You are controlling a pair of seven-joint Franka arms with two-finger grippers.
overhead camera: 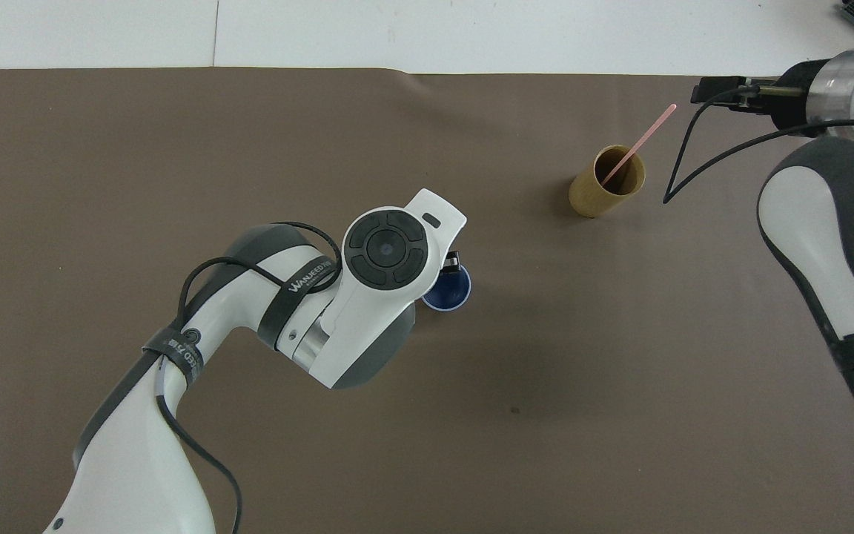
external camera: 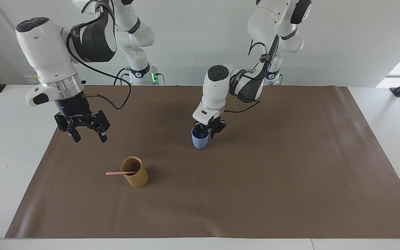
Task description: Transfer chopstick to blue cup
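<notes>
My left gripper [external camera: 208, 133] points straight down at the blue cup [external camera: 199, 140], fingers parted, one finger over the cup's mouth and the other outside its rim on the left arm's side. My left forearm slopes down toward it from my base, the wrist bent so the hand hangs vertical. My right gripper [external camera: 88, 134] hangs in the air over the mat [external camera: 255, 194], well apart from the blue cup, toward the right arm's end, fingers spread wide and empty, wrist tilted slightly.

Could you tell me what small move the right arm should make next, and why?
Probably lower the open right claw toward the chopstick, which leans out of the tan cup, not the blue cup. The claw hangs over bare mat, not over the stick.
</notes>
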